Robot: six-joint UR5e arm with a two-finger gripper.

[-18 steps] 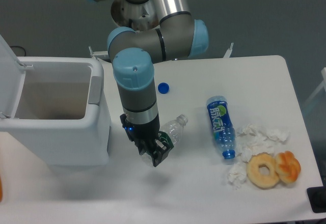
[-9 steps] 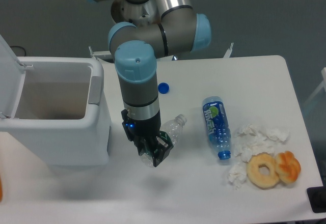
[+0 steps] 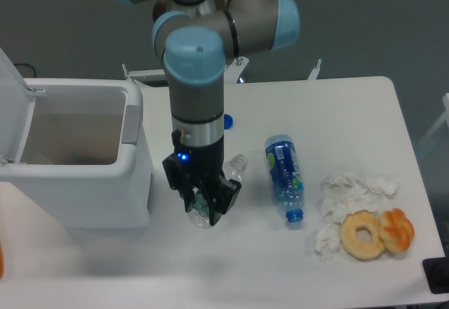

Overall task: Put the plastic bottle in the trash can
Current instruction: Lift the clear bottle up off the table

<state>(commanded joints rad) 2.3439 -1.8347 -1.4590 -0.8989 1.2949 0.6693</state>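
Just right of the bin (image 3: 77, 175), the gripper (image 3: 203, 207) is clamped on the clear bottle (image 3: 223, 182), which juts up and right from between its fingers, neck uppermost. The bin stands open at the table's left edge. Carrying well likely means lifting above the bin's rim before swinging left, then letting go over the beige inside. A blue bottle (image 3: 283, 175) lies further right, apart from the gripper.
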